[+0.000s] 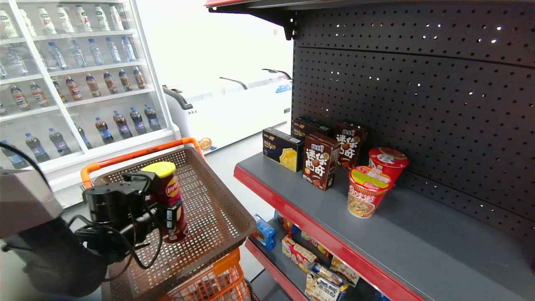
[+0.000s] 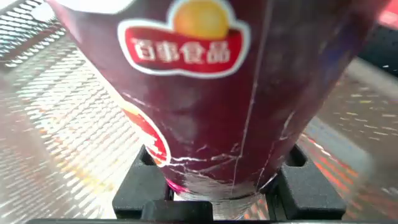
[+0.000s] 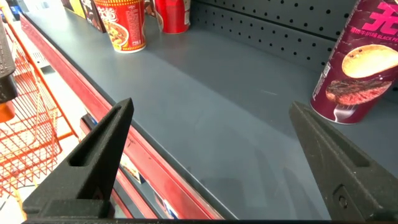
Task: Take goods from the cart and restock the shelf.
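Observation:
My left gripper (image 1: 169, 217) is shut on a maroon chip can (image 1: 170, 200) with a yellow lid, held upright above the brown mesh basket (image 1: 213, 209) of the orange cart. In the left wrist view the can (image 2: 230, 106) sits between the black fingers (image 2: 143, 190), close to the camera. The grey shelf (image 1: 418, 238) with a red front edge lies to the right. My right gripper (image 3: 211, 155) is open above the shelf surface (image 3: 217, 106), near a second maroon chip can (image 3: 360, 68) standing there.
Two noodle cups (image 1: 368, 192) and several snack boxes (image 1: 319, 161) stand at the shelf's back left. A lower shelf holds packaged goods (image 1: 301, 255). A drinks fridge (image 1: 71, 79) and a chest freezer (image 1: 234, 104) stand behind the cart. An orange lower basket (image 1: 213, 280) sits under the brown one.

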